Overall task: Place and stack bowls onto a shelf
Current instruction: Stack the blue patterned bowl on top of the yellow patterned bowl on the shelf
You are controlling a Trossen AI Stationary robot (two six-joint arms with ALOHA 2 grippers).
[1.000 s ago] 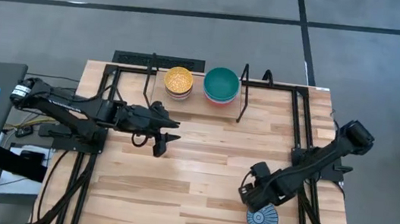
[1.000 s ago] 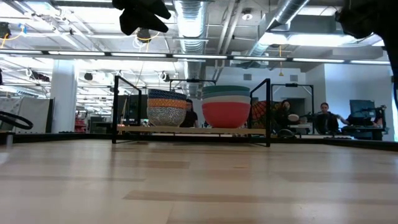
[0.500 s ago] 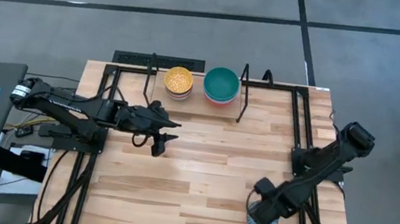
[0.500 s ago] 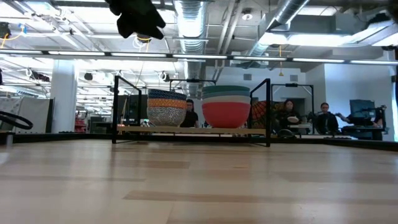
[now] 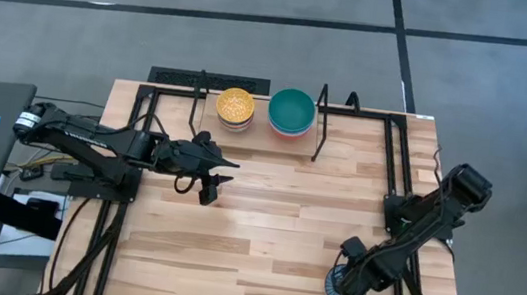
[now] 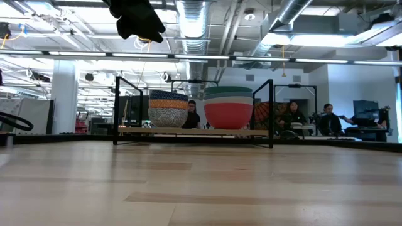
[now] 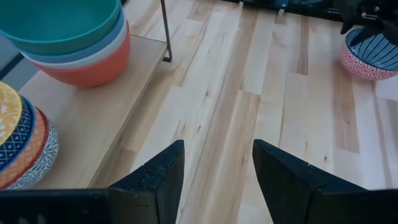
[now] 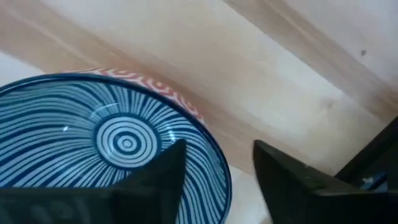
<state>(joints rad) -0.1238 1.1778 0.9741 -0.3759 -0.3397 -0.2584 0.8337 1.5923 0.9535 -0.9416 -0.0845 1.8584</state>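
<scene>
Grey floor surrounds a wooden table (image 5: 265,218), and beyond it the low view shows an open workroom with ceiling ducts, desks and several seated people (image 6: 326,119). At the table's far edge stands the shelf (image 5: 261,129), a light plank between thin black wire uprights. Two stacks of bowls sit on it side by side: one topped by a yellow patterned bowl (image 5: 235,105), the other by a teal bowl (image 5: 292,110) over lighter bowls and a red-orange one at the bottom. A black upright post stands just beside the teal stack, between it and the open tabletop.

Two dark arms reach in from the sides. The left gripper (image 5: 211,183) hovers over the middle-left of the table, well apart from the shelf, its fingers (image 7: 158,177) spread and holding nothing; its wrist view looks past them at both stacks and bare wood.

Near the front right corner, the right gripper (image 5: 345,284) sits low over a blue-white striped bowl (image 8: 118,143), which is pink-red patterned on the outside. One finger lies inside the rim, the other outside it; whether they are pressing on the rim cannot be made out. The arm covers most of this bowl from above.
</scene>
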